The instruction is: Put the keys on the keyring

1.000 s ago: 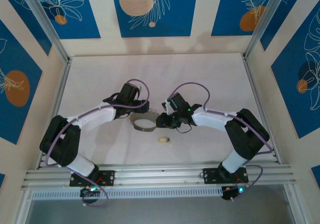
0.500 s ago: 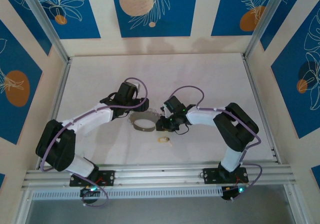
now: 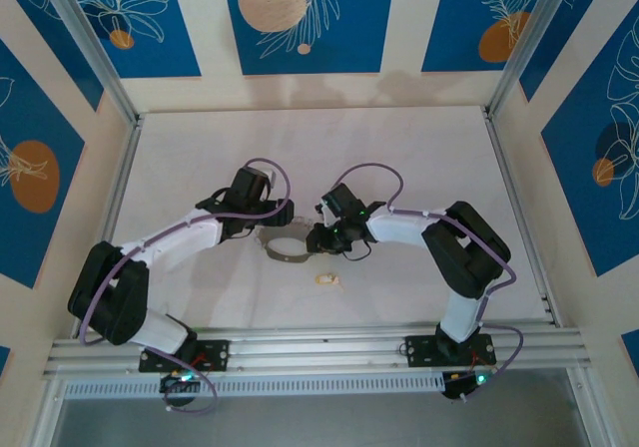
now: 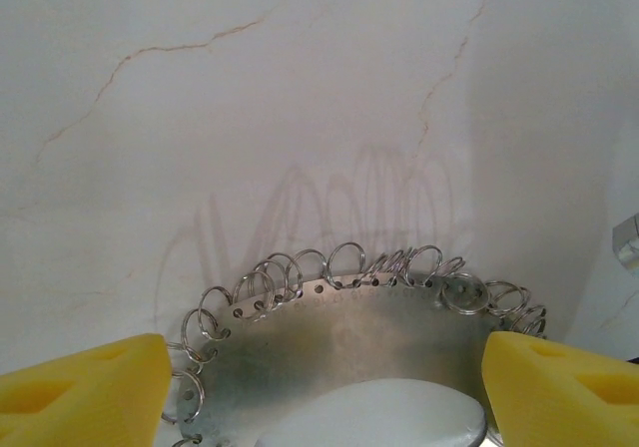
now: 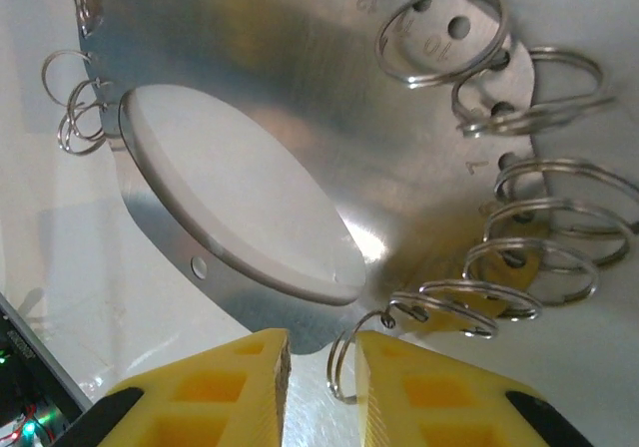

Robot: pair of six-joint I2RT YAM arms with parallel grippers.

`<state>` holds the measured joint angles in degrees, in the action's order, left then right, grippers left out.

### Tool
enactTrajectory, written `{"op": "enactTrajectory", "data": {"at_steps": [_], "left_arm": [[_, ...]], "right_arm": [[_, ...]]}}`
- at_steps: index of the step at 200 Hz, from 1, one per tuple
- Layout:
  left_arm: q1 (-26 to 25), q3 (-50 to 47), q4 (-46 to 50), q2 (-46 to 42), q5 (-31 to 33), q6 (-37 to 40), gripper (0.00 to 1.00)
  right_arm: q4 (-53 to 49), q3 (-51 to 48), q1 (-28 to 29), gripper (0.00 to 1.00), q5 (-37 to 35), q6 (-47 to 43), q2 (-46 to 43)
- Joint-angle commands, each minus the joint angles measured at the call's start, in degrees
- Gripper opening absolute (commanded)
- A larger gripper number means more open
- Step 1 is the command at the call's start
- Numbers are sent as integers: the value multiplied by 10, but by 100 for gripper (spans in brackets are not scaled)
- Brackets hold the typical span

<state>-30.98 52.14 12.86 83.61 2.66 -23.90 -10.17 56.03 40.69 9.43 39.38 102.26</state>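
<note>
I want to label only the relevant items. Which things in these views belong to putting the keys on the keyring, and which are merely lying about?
Belong to the job:
- keyring
- key, on the table near the keyring
- left gripper
- right gripper

Only surroundings, no loose clutter:
- table
- wall panels
- rail

Bright even light, faint shadows (left wrist), glare on keyring (image 5: 300,88)

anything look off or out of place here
The key lies alone on the table, on the arm-base side of the keyring and apart from it, not yet on a ring. Thin crack-like lines also run across its surface.
</note>
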Motion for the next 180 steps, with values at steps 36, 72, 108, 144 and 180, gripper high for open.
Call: {"op": "enactTrajectory", "data": {"at_steps": [36, 72, 108, 144, 180], "left_arm": [[13, -14, -13, -16, -23, -7, 82], [14, -17, -16, -19, -27, -9, 82], [15, -19, -18, -23, -30, -10, 82], [15, -20, -24, -24, -37, -13, 82], [16, -16, -25, -25, -41, -14, 82]], "right_arm": [[-33, 13, -3, 25, -19, -7, 11], [-38, 11, -3, 22, -29, -10, 10], [-35, 13, -3, 17, -29, -11, 14], [-34, 14, -2, 9, -26, -11, 17], [-29, 10, -1, 0, -26, -11, 16]]}}
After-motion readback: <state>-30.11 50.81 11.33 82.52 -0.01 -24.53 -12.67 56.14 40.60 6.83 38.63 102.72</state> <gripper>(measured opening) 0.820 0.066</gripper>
